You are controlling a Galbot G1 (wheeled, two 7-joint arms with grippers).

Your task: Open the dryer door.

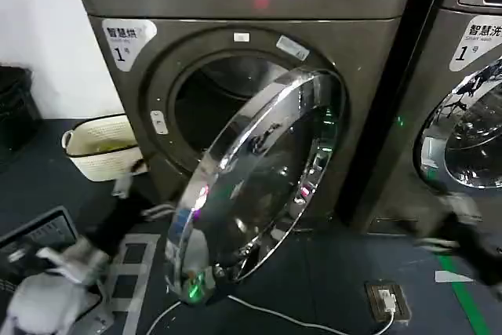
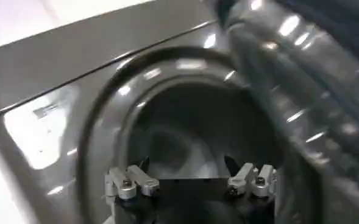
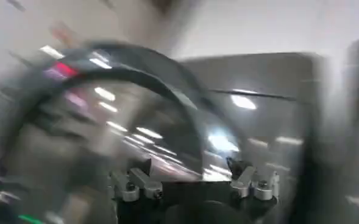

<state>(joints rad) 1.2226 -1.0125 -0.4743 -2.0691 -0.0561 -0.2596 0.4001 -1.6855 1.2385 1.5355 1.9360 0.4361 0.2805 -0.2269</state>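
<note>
At the near lower left of the head view, the left arm (image 1: 59, 272) reaches up from the floor side, its gripper (image 1: 129, 178) near the wicker basket (image 1: 98, 147) and below the door opening. In the left wrist view the left gripper (image 2: 186, 165) has its fingers (image 2: 144, 164) spread wide with nothing between them, facing the dark drum opening (image 2: 197, 134). At the near lower right, the right arm (image 1: 463, 233) sits low in front of the second machine (image 1: 463, 76). The right gripper (image 3: 188, 165) also stands wide and empty, pointed at the chrome-rimmed door. On the floor lie a white cable (image 1: 282, 318) and a small socket box (image 1: 387, 301). The dryer door (image 1: 259, 186) hangs swung outward on its right-hand hinge, well clear of the round opening (image 1: 212, 100). Behind it stands the grey dryer (image 1: 259, 5), labelled 1.
</note>
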